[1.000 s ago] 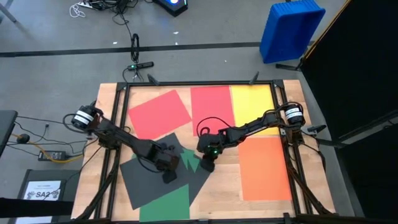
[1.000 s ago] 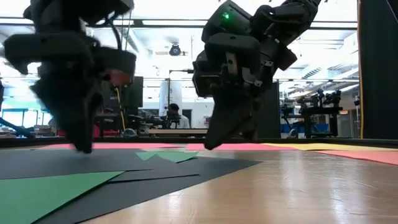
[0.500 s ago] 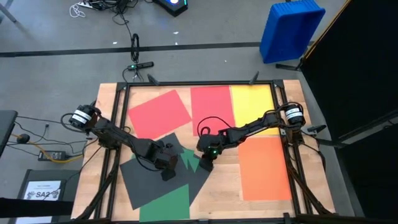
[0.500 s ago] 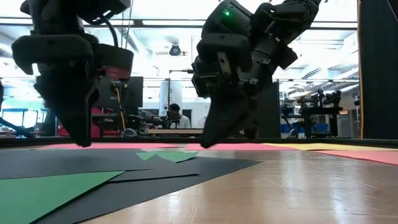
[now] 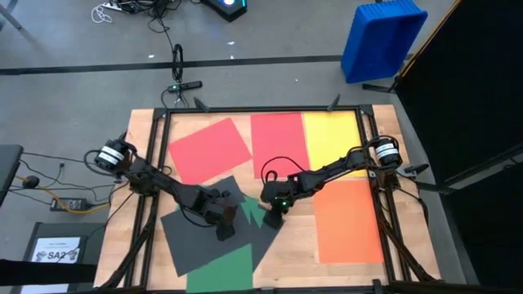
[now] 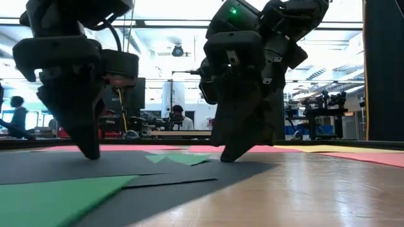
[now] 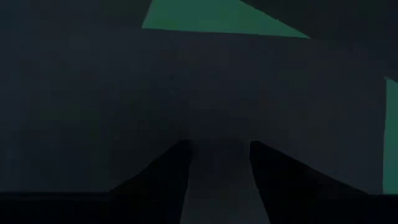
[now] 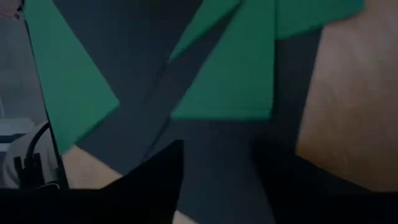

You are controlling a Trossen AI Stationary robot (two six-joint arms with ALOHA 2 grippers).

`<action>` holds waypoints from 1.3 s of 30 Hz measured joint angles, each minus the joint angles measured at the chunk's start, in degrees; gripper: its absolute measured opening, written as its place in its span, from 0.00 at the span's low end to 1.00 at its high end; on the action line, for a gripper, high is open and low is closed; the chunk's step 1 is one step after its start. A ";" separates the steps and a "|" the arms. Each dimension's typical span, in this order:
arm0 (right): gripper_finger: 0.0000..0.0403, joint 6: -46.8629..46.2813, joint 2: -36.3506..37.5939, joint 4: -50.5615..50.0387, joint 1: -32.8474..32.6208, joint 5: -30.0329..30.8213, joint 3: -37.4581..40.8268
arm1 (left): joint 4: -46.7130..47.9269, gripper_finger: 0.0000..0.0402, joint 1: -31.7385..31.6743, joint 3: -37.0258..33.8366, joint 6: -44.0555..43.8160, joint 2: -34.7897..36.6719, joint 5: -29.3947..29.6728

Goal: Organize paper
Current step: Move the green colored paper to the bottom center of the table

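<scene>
"SA2" in bold black on the small white printed sheet (image 5: pixel 64 250) on the floor, beyond the surface's left edge.

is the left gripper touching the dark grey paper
Touching. In the low view the left gripper comes down onto the dark grey paper with no gap visible beneath its tip.

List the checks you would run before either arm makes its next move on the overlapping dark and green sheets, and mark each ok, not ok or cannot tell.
1. Left gripper fingers apart over the dark sheet: ok.
2. Right gripper fingers apart at that sheet's edge: ok.
3. Either gripper holding paper: cannot tell.
4. Dark sheet clear of the green sheet: not ok, they overlap.
5. Orange sheet lying flat, apart from the pile: ok.
</scene>
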State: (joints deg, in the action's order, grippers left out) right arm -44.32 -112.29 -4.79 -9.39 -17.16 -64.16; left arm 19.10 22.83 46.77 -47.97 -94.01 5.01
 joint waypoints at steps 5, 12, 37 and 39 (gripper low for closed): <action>0.58 -0.74 0.00 0.49 0.01 0.11 0.00 | -3.84 0.39 -0.24 0.05 0.93 -1.52 -0.08; 0.62 -0.65 0.00 1.57 0.90 0.82 0.00 | -6.01 0.39 -0.39 0.63 2.34 -1.74 -0.29; 0.55 0.51 -0.07 6.96 2.15 -11.08 0.04 | -3.51 0.39 -0.37 0.74 2.34 -1.72 -0.56; 0.56 0.51 -0.07 6.92 2.57 -12.24 0.04 | -3.51 0.39 -0.37 0.74 2.34 -1.74 -0.58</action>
State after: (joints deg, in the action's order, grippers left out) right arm -43.81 -112.36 2.13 -6.82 -29.40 -64.12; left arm 15.59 22.46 47.51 -45.63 -95.74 4.43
